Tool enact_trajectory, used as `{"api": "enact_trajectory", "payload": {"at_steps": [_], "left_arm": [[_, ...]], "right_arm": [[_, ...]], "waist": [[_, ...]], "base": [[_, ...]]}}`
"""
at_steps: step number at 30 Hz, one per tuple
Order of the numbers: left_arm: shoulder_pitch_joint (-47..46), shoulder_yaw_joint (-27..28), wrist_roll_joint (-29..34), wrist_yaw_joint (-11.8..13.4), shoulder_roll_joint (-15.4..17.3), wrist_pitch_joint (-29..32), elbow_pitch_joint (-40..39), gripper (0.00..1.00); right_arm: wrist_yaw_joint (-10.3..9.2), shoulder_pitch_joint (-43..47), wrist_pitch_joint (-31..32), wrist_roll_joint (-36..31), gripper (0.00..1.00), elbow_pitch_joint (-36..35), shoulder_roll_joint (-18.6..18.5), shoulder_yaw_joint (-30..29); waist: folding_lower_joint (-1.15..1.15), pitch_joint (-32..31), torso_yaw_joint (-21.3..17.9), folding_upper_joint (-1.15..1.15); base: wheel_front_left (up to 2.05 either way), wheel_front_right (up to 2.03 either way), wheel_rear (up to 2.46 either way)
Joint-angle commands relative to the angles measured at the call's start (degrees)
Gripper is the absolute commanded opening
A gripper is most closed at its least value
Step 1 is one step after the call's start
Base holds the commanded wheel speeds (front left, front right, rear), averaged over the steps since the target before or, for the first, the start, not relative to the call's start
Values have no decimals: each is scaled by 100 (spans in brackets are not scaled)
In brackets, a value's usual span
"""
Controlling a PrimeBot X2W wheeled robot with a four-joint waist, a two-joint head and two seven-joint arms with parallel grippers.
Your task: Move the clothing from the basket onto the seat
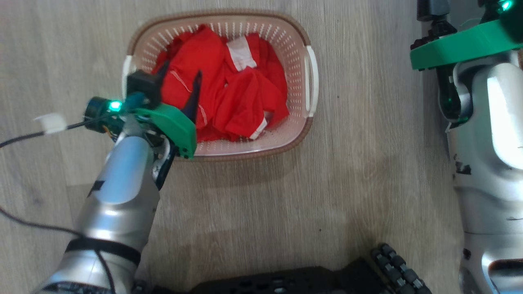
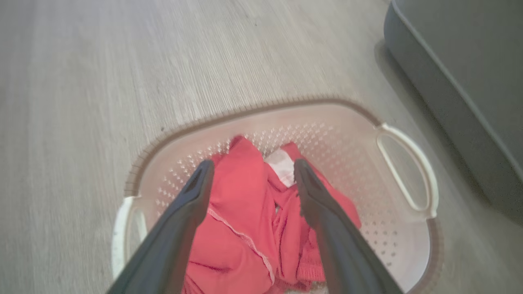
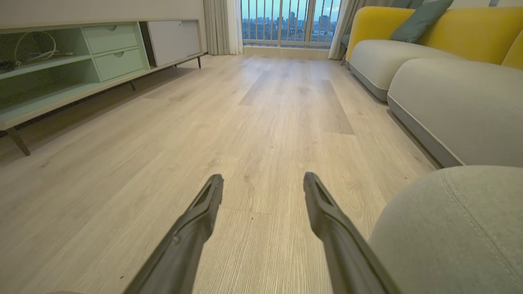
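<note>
On pale plank floor (image 1: 367, 183), basket (image 1: 292, 53) holding red clothing (image 1: 229, 94), grey-green seat (image 2: 470, 81) nearby

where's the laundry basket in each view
Head view: laundry basket top centre, left pincer over its left side.
Left wrist view: laundry basket lower centre, beyond the open left pincer.
Right wrist view: looks across the wood floor to the sofa seat.
Shared landmark: the wood floor, in all three.
</note>
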Motion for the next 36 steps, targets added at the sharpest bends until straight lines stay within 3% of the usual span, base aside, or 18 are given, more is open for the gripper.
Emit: {"api": "enact_trajectory", "payload": {"at_steps": [1, 7, 13, 29, 35, 36], "left_arm": [[-90, -1, 100, 70, 104, -72, 78, 100], [-776, -621, 450, 343, 104, -12, 1524, 100], [-1414, -1175, 927, 583, 109, 376, 2320, 100], [-2044, -1740, 1386, 939, 515, 1882, 2642, 100], [-2063, -1887, 1448, 941, 500, 2017, 2649, 100], [-2053, -1905, 1444, 941, 479, 2030, 2650, 34]], "right_arm": [[-1, -23, -52, -37, 100, -226, 37, 87], [-1, 20, -52, -47, 100, -230, 73, 96], [-1, 14, -52, -24, 100, -279, 128, 116], [-1, -62, -52, 52, 100, -590, 253, 189], [-1, -80, -52, 61, 100, -675, 266, 198], [-1, -88, -52, 67, 100, -685, 267, 197]], "waist": [[-2, 147, -66, 0], [-2, 284, -132, 0], [-2, 458, -229, 0], [-2, 1043, -618, 0], [-2, 1128, -642, 0], [-2, 1130, -640, 0]], "base": [[0, 0, 0], [0, 0, 0], [0, 0, 0], [0, 0, 0], [0, 0, 0], [0, 0, 0]]}}
